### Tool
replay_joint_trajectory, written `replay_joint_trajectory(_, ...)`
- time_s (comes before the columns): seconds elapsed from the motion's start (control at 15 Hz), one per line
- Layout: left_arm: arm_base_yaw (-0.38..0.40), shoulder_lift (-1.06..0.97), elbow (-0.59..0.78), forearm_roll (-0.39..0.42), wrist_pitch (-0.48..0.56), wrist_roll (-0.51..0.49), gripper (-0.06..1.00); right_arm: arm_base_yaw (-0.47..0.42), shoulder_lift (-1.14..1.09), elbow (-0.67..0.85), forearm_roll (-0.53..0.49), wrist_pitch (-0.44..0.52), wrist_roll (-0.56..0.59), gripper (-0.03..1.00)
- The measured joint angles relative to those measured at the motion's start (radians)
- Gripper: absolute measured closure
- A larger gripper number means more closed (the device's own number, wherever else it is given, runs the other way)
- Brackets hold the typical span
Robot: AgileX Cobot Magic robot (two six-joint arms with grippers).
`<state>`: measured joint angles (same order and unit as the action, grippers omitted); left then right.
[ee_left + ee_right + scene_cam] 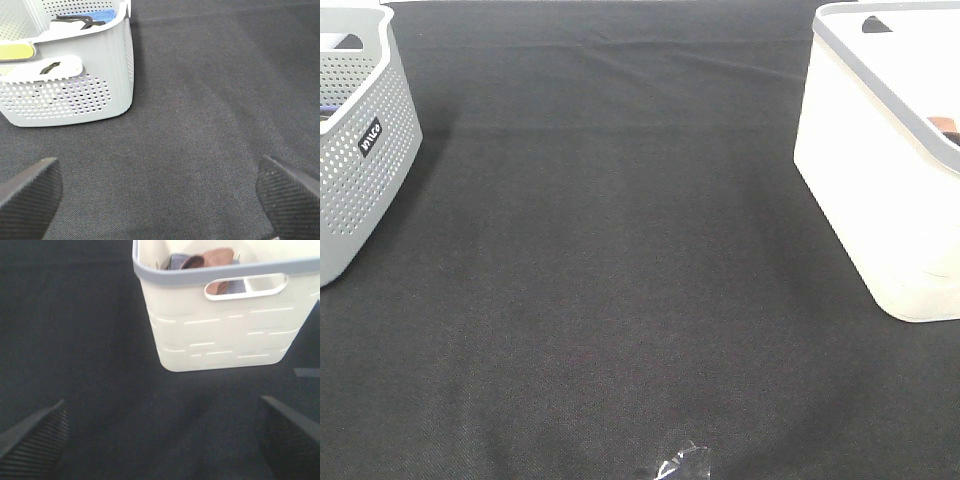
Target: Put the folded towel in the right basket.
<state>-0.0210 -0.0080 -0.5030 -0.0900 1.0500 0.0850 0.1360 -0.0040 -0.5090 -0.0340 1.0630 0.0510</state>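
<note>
Overhead and wrist views of a flat surface (620,280) covered in black woven cloth, with a grey perforated plastic basket (360,140) at the far left and a white plastic basket with a grey rim (880,170) at the far right. Through the right wrist camera, a brownish-pink folded cloth (212,260), judged to be the folded towel, lies inside the white basket beside a bluish-grey item (175,261); a corner of it also shows at the basket's rim in the overhead view. The placement therefore appears complete, and nothing of the task seems left beyond keeping the arms clear. The left gripper (160,200) hangs above bare cloth just near of the grey basket, its jaws spread wide and holding nothing; the right gripper (160,440) hangs likewise near the white basket, jaws wide apart and empty. Neither arm enters the overhead view. The grey basket holds white, black, blue and yellow-green objects (65,25) that cannot be identified. Between the two baskets the cloth lies open across the whole middle, offering wide room for travel; the only edges to respect are the basket walls at either side. A small crumpled scrap of clear film (677,464) rests at the near middle edge.
</note>
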Motion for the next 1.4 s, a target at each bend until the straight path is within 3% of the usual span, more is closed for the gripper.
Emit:
replay_joint_trajectory(0.13,0.0,0.0,0.0,-0.002,0.0,0.0,-0.04,0.0,0.0,0.005,0.034,0.0,-0.051,0.0)
replay_joint_trajectory(0.6,0.0,0.0,0.0,-0.002,0.0,0.0,-0.04,0.0,0.0,0.005,0.041,0.0,-0.058,0.0)
replay_joint_trajectory(0.8,0.0,0.0,0.0,-0.002,0.0,0.0,-0.04,-0.029,0.0,0.005,0.042,0.0,-0.058,0.0)
replay_joint_trajectory(0.87,0.0,0.0,0.0,-0.002,0.0,0.0,-0.04,-0.11,0.0,0.005,0.042,0.0,-0.058,0.0)
replay_joint_trajectory(1.4,0.0,0.0,0.0,-0.002,0.0,0.0,-0.04,-0.122,0.0,0.005,0.042,0.0,-0.058,0.0)
